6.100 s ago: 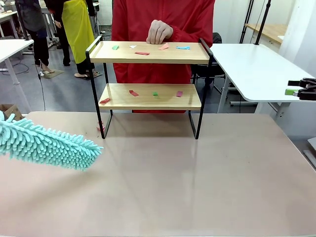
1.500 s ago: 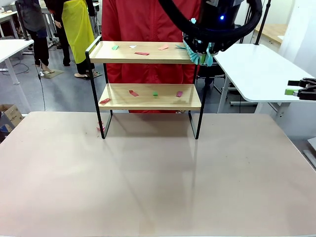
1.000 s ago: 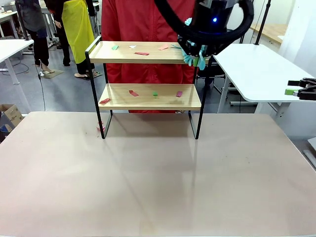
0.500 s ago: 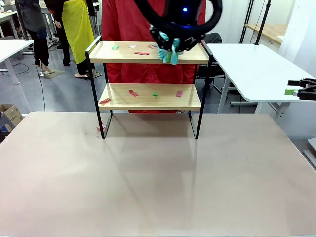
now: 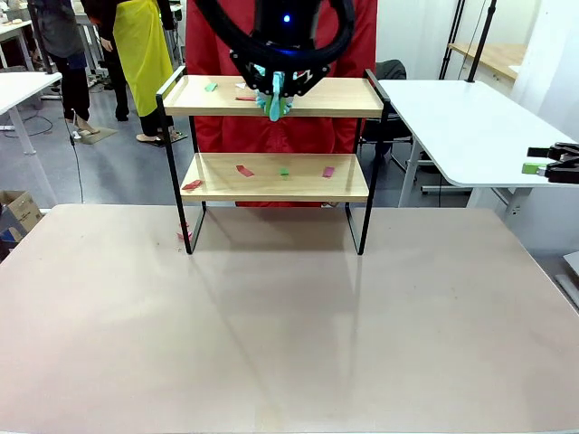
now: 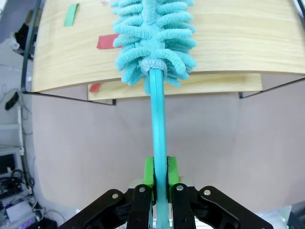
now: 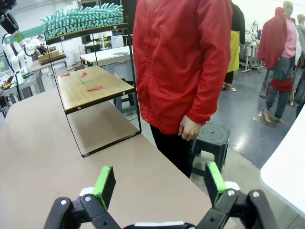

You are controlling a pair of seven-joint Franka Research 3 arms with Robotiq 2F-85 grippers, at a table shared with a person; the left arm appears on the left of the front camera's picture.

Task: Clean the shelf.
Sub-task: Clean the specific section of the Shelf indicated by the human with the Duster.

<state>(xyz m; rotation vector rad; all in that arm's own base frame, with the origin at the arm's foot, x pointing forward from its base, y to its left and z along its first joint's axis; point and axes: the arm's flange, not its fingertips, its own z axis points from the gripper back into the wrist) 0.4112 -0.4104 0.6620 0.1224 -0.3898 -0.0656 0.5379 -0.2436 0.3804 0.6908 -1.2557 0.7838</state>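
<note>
- Shelf [image 5: 344, 101] standing at far side of beige table [image 5: 289, 325]; paper scraps [image 5: 245, 170] on both boards: green and red above; red, green, purple below
- Left gripper [image 6: 159, 174] clamped tight on duster [image 6: 153, 33] handle, just off top board's front edge; fluffy head lying on top board, touching a red scrap
- Right gripper [image 7: 159, 183] spread wide, holding nothing, well apart from shelf
- Person [image 7: 186, 62] in red jacket just behind shelf; white table [image 5: 461, 127] to its right

floor [image 5: 118, 172] — grey | white table [image 5: 461, 127] right | cardboard box [image 5: 18, 212] left | dark stool [image 7: 209, 138] — beside the person
</note>
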